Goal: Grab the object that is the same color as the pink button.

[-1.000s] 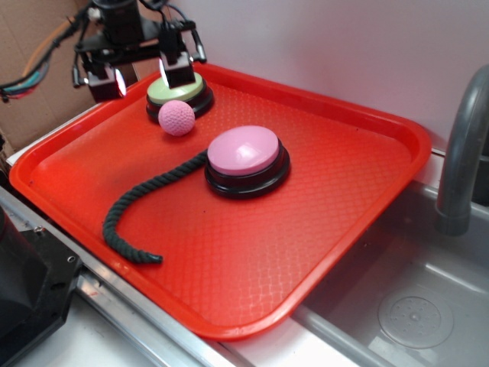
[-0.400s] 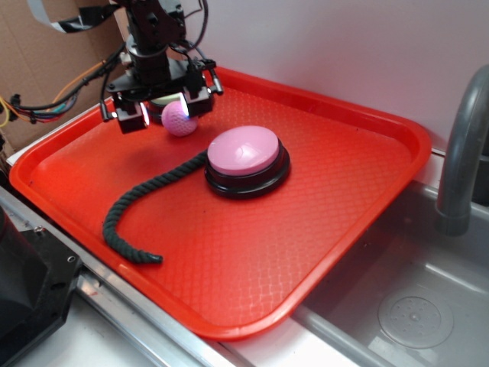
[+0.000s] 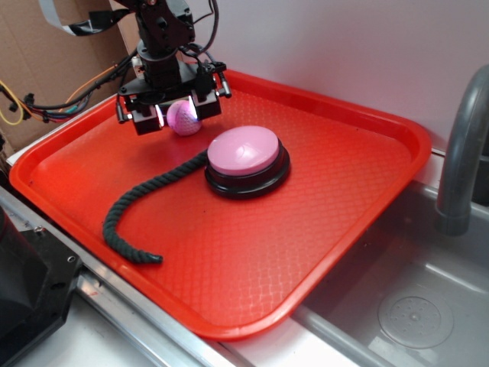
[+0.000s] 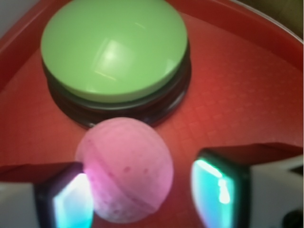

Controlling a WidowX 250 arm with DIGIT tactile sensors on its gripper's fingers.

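Observation:
The object, a small pink dimpled ball (image 3: 183, 118) (image 4: 126, 168), lies on the red tray (image 3: 344, 153) at the back left. My gripper (image 3: 174, 117) (image 4: 142, 194) is lowered around it and open. The ball sits between the two lit fingers (image 4: 71, 202), close against the left one, with a gap to the right one. The pink button (image 3: 244, 151), a large dome on a black base, stands just right of the ball near the tray's middle.
A green-topped button (image 4: 111, 47) on a black base stands right behind the ball, hidden by the arm in the exterior view. A dark green rope (image 3: 141, 202) curves from the pink button toward the tray's front left. A grey sink (image 3: 412, 306) and faucet (image 3: 462, 153) lie to the right.
My gripper has come forward from over the green button and dropped down around the pink ball. The ball has shifted slightly to the right; the rope and pink button have stayed in place.

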